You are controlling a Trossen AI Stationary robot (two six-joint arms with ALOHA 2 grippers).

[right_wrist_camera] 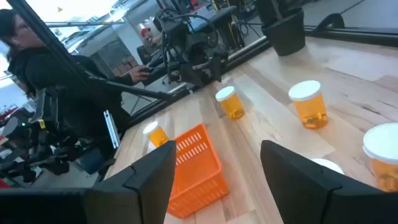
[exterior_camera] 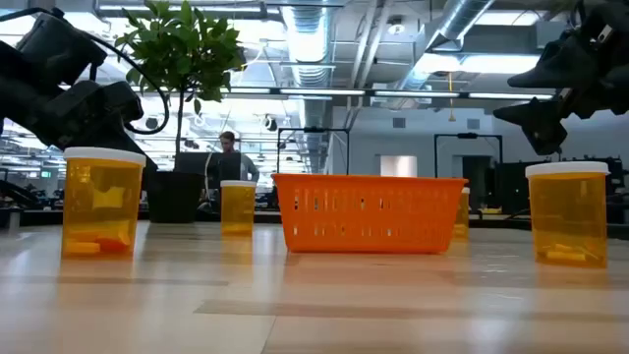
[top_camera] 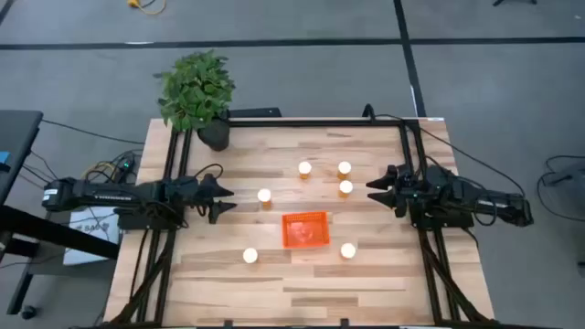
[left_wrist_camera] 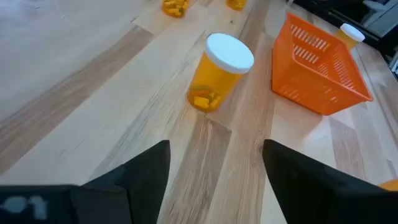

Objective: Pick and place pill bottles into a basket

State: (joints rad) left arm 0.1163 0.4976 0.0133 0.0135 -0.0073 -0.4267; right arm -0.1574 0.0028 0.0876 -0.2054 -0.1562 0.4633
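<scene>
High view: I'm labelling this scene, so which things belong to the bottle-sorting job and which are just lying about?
Part of the job:
- six pill bottles, all standing on the table
- orange basket, nothing in it yet
- left pincer and right pincer, both open

Just there:
- potted plant at a table corner

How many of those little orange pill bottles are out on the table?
6: pill bottles all standing around the empty basket. Three beyond it, one towards the left arm, two nearer.
</scene>
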